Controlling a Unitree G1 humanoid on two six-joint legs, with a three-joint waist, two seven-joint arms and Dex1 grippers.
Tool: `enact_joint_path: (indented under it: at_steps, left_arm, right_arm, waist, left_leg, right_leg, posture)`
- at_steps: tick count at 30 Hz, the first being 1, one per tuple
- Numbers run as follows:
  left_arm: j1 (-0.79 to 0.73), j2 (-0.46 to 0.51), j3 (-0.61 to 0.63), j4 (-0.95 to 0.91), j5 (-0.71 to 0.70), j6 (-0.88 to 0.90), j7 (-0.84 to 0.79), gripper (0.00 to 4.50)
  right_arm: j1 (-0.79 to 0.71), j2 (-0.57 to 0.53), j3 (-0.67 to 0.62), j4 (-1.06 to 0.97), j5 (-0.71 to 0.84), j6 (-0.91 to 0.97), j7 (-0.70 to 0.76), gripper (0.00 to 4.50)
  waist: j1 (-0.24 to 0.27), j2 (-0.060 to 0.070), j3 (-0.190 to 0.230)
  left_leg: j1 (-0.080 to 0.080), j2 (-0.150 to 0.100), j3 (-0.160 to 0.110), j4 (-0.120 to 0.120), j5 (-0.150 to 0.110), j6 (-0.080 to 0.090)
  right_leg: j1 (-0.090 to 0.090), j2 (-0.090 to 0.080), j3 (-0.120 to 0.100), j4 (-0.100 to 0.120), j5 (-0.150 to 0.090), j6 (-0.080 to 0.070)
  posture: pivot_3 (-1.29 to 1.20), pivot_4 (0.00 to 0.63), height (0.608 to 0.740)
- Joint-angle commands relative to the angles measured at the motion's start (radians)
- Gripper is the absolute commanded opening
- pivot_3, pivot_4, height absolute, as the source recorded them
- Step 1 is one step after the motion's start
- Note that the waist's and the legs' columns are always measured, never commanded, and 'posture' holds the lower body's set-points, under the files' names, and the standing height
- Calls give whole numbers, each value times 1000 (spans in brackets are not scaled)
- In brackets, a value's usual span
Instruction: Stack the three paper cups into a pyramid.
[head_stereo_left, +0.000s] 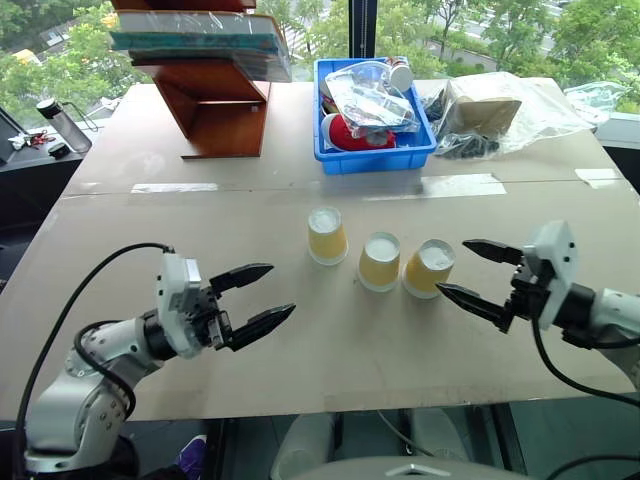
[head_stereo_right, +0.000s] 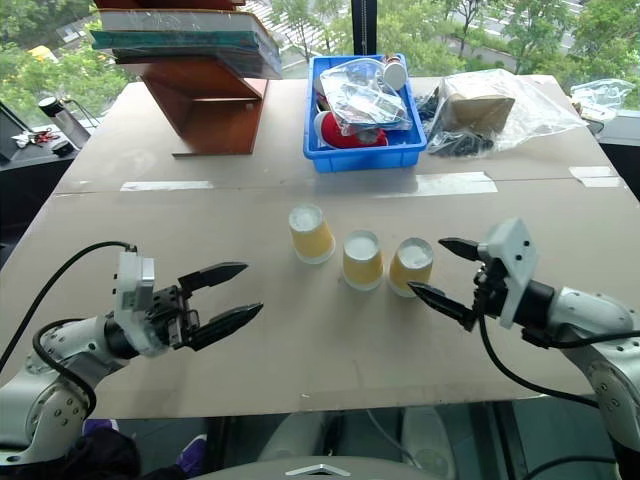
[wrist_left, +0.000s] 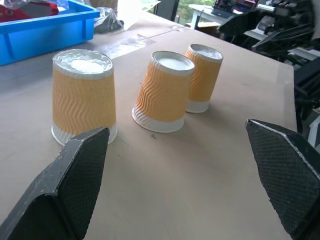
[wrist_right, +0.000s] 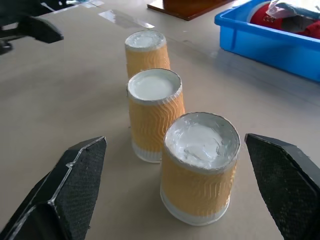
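Brown cardboard covers the table (head_stereo_left: 200, 330) under my arms, with a blue bin (head_stereo_left: 375, 155) and a wooden stand (head_stereo_left: 215, 110) at its far edge. Three paper cups (head_stereo_left: 380, 262) stand upside down in a loose row near the centre, close but apart. My right gripper (head_stereo_left: 478, 272) is spread wide, empty, just beside the nearest cup (wrist_right: 200, 167). My left gripper (head_stereo_left: 258, 297) is also wide and empty. I judge stacking not begun: square the fingers around one cup's ribbed middle and squeeze gently.
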Motion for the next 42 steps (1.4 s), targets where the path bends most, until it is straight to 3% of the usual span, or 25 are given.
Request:
enact_joint_path:
  at_steps: [1,6,15,29,42]
  left_arm:
    - [-101,29,-46,27,28,69,62,4500]
    - [-299,30,-127,127,60,158,114,4500]
    - [-529,-32,-273,351,207,111,108,4500]
    - [-684,-122,-337,526,320,25,63,4500]
    - [-692,-133,-333,459,323,82,58,4500]
  right_arm:
    - [-5,-12,-78,0,55,-134,124,4374]
    - [-25,-30,-97,-9,95,-211,191,4374]
    - [40,-33,-95,-61,88,-250,157,4374]
    - [101,-24,-105,-114,114,-313,118,4374]
    - [118,-92,-222,5,156,-343,216,4374]
  waist:
    - [-6,0,0]
    - [-7,0,0]
    - [-3,0,0]
    - [-4,-1,0]
    - [-3,-2,1]
  left_leg:
    - [0,0,0,0,0,0]
    - [1,0,0,5,0,0]
    - [-1,-1,-1,6,0,0]
    - [-2,-1,-1,8,0,0]
    - [-2,-1,-1,9,0,0]
  right_leg:
    - [0,0,0,1,0,0]
    - [0,1,0,4,0,0]
    - [0,0,0,4,0,0]
    - [-1,0,0,7,0,0]
    - [-1,0,0,9,0,0]
  posture:
    - [0,150,740]
    - [0,150,740]
    - [0,150,740]
    - [0,150,740]
    - [0,150,740]
